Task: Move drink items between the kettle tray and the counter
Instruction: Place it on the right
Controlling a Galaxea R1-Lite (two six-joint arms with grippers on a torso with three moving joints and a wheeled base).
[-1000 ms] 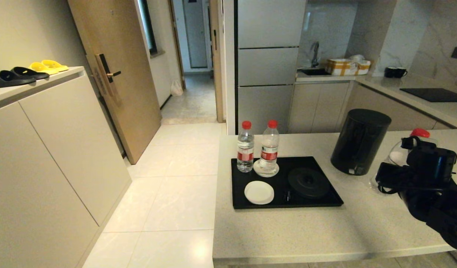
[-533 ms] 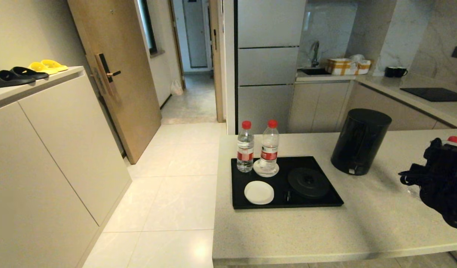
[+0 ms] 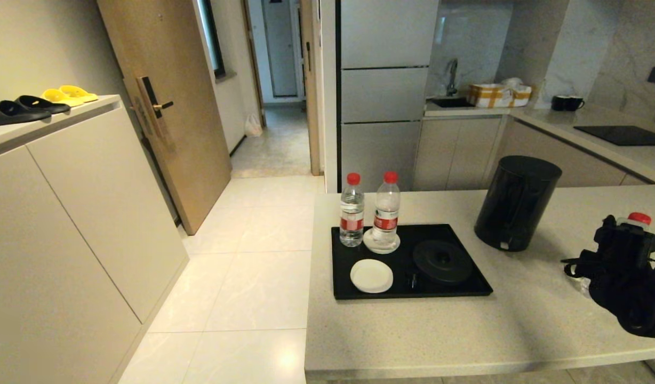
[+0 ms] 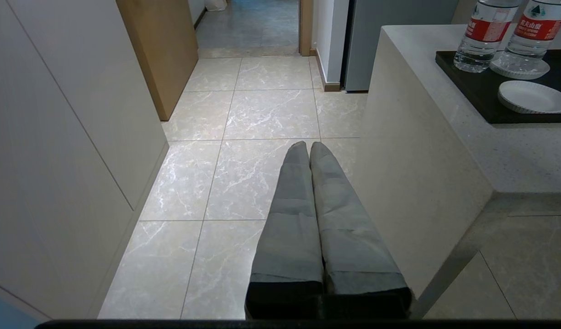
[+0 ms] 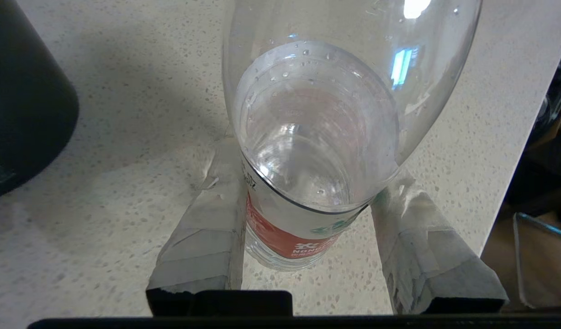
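My right gripper (image 5: 311, 170) is shut on a clear water bottle (image 5: 308, 137) with a red label. The bottle stands with its base on the counter (image 3: 413, 330), far right; in the head view only its red cap (image 3: 639, 218) shows above my right arm (image 3: 626, 277). The black kettle (image 3: 517, 202) stands on the counter between that bottle and the kettle tray (image 3: 466, 285). The tray bears the round kettle base (image 3: 442, 261) and two more bottles, one (image 3: 352, 216) on the tray floor and one (image 3: 386, 213) on a white saucer. My left gripper (image 4: 309, 148) hangs shut over the floor, left of the counter.
A second white saucer (image 3: 371, 276) lies at the tray's front left. The held bottle stands close to the counter's right edge (image 5: 504, 151), with the kettle's wall (image 5: 24, 100) on its other side. A cream cabinet (image 3: 66, 213) with slippers stands across the tiled floor.
My right gripper has carried the bottle to the right, away from the kettle, and lowered it onto the counter. The tray, its two bottles and the left arm have not moved.
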